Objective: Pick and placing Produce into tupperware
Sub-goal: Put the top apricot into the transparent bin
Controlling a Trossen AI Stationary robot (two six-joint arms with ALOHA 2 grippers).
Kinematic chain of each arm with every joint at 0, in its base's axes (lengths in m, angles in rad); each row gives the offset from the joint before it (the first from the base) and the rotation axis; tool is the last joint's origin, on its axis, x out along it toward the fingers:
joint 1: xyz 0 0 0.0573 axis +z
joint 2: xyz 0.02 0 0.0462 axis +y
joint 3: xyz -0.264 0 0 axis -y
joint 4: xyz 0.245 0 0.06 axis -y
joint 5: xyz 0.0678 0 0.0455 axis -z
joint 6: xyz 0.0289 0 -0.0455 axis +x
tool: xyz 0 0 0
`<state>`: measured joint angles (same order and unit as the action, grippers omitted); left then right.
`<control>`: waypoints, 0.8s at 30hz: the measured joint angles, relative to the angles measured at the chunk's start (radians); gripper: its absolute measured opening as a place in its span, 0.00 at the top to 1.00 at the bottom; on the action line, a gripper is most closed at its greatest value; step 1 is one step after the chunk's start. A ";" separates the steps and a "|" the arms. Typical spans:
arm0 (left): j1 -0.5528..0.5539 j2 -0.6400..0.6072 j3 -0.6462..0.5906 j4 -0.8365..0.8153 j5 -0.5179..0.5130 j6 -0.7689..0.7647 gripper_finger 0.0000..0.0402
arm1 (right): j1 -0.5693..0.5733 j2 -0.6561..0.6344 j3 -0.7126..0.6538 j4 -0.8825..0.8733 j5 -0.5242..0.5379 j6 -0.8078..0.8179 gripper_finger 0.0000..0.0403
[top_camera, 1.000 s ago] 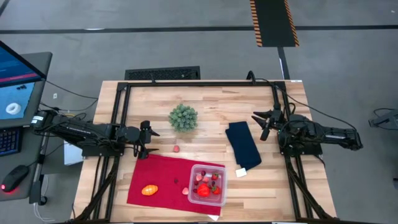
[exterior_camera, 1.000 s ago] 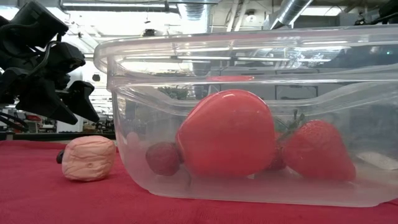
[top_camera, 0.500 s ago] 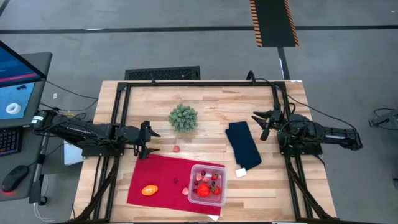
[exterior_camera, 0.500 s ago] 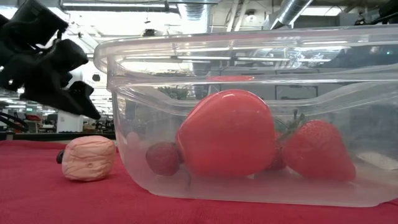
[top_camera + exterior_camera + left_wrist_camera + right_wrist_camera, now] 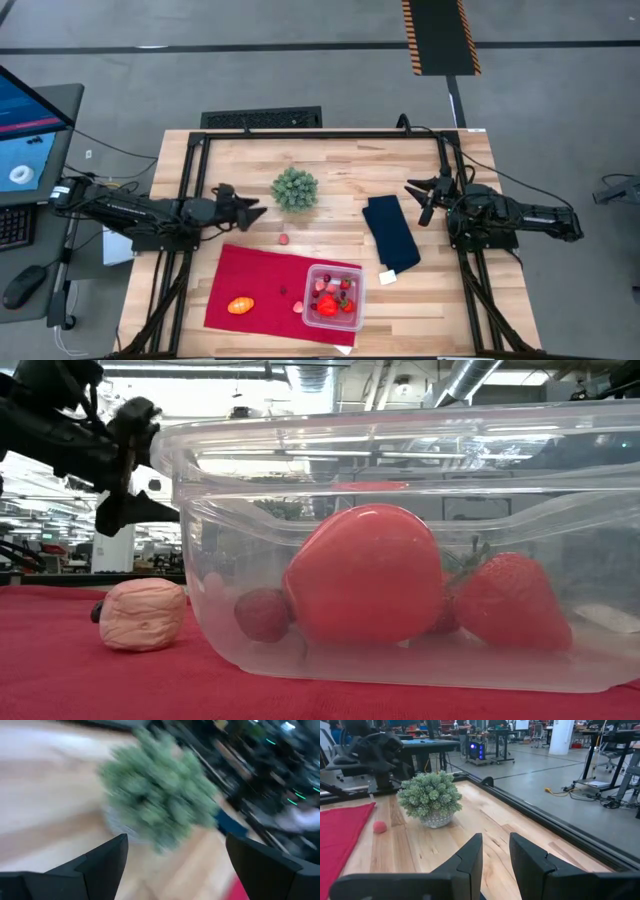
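Left gripper [image 5: 252, 210]: jaws wide, empty — it hangs over bare wood just beside the green plant [image 5: 295, 189], aimed at it in the left wrist view.
Right gripper [image 5: 418, 201]: waits near the dark cloth [image 5: 391, 233], fingers set narrow with a slim gap, holding nothing.
Tub [image 5: 333, 296]: sits on a corner of the red cloth [image 5: 262, 280]; a big red fruit [image 5: 365, 575] and a strawberry [image 5: 503, 603] already lie inside.
Loose produce: an orange oval [image 5: 240, 305] and a pink lump [image 5: 142, 614] on the red cloth, the lump just beside the tub wall; a small pink ball [image 5: 284, 239] on the wood between plant and cloth.
Risk 1: the left arm's heading favours the plant — a close there would grab a non-task item or tip it.
Risk 2: the ball is round and small; a fingertip touch off-centre would likely send it rolling across the wood.
Risk 3: reaching for the lump, a finger may nudge the tub, which is light and likely to slide on the cloth.
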<state>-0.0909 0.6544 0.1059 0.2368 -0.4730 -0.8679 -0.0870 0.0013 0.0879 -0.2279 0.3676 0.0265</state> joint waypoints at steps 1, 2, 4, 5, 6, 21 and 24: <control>-0.004 0.000 0.000 -0.016 -0.040 -0.001 0.19 | 0.000 0.000 0.000 0.000 0.000 0.000 0.70; -0.012 0.000 0.000 -0.040 -0.068 -0.001 0.19 | 0.000 0.000 0.000 0.000 0.000 0.000 0.70; -0.023 0.000 0.000 -0.085 -0.104 -0.005 0.19 | 0.000 0.000 0.000 0.000 0.000 0.000 0.70; -0.026 0.000 0.000 -0.098 -0.123 -0.013 0.19 | 0.000 0.000 0.000 0.000 0.000 0.000 0.70; -0.029 0.000 0.000 -0.106 -0.133 -0.030 0.19 | 0.000 0.000 0.000 0.000 0.000 0.000 0.70; -0.217 0.000 0.000 -0.044 -0.273 0.140 0.19 | 0.000 0.000 0.000 0.000 0.000 0.000 0.70; -0.217 0.000 0.000 -0.072 -0.275 0.160 0.19 | 0.000 0.000 0.000 0.000 0.000 0.000 0.70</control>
<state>-0.3083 0.6544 0.1059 0.1647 -0.7480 -0.7082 -0.0868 0.0017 0.0875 -0.2279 0.3676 0.0265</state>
